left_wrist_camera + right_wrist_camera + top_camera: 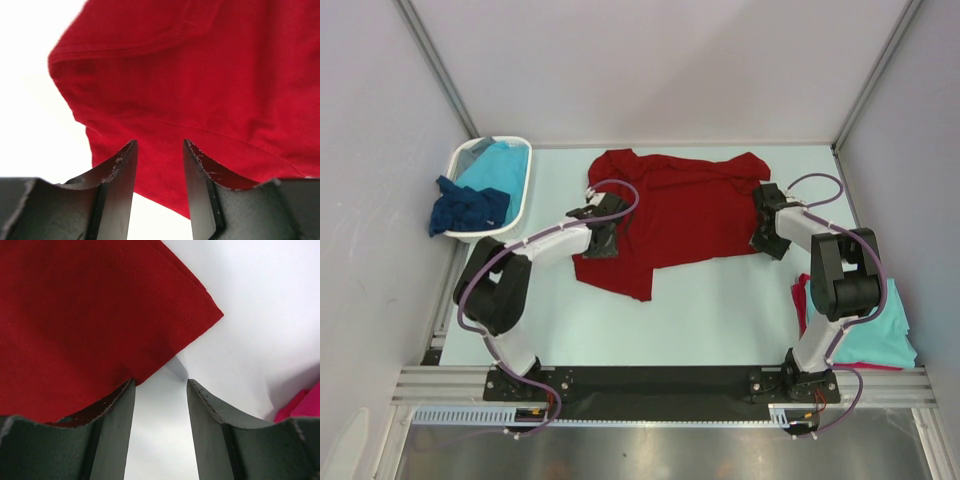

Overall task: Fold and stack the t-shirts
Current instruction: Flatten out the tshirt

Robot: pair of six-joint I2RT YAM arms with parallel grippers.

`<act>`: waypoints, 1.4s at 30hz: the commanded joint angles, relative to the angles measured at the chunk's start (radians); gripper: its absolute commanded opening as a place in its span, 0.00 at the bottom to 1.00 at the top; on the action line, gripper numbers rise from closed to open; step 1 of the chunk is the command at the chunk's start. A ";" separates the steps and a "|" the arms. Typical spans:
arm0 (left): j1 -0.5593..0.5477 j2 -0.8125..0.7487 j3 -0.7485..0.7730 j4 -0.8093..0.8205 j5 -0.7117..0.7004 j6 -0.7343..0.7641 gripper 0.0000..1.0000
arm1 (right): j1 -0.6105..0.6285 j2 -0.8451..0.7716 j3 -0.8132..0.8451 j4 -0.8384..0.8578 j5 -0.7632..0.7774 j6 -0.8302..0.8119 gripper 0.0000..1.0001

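Note:
A dark red t-shirt (680, 210) lies spread out and rumpled on the pale table, collar end at the far left. My left gripper (603, 243) is open and empty, low over the shirt's left edge. In the left wrist view its fingers (120, 170) straddle red cloth (200, 75) without pinching it. My right gripper (766, 243) is open and empty at the shirt's right edge. In the right wrist view the shirt's hemmed corner (75, 315) lies by the left finger (117, 415), with bare table between the fingers.
A white plastic basket (468, 153) stands at the far left, holding a turquoise shirt (502, 168) and a navy shirt (465, 210) that hangs over its rim. At the near right a turquoise shirt (875, 335) lies on a pinkish-red one (801, 298), whose edge shows in the right wrist view (300, 405).

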 commanded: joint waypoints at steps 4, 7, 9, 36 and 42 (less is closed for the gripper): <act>-0.076 -0.139 -0.066 0.007 0.027 -0.051 0.47 | -0.004 0.000 0.021 0.024 0.000 -0.002 0.51; -0.108 -0.160 -0.118 0.007 0.026 -0.073 0.48 | -0.004 0.005 0.021 0.027 -0.005 -0.001 0.51; -0.116 -0.159 -0.140 0.011 0.046 -0.096 0.48 | -0.001 0.007 0.024 0.027 -0.007 0.002 0.51; -0.137 -0.059 -0.177 0.054 0.092 -0.099 0.00 | 0.052 -0.121 0.050 -0.025 0.046 -0.013 0.53; -0.142 -0.101 -0.183 0.053 0.060 -0.088 0.36 | 0.059 -0.150 0.060 -0.040 0.064 -0.016 0.54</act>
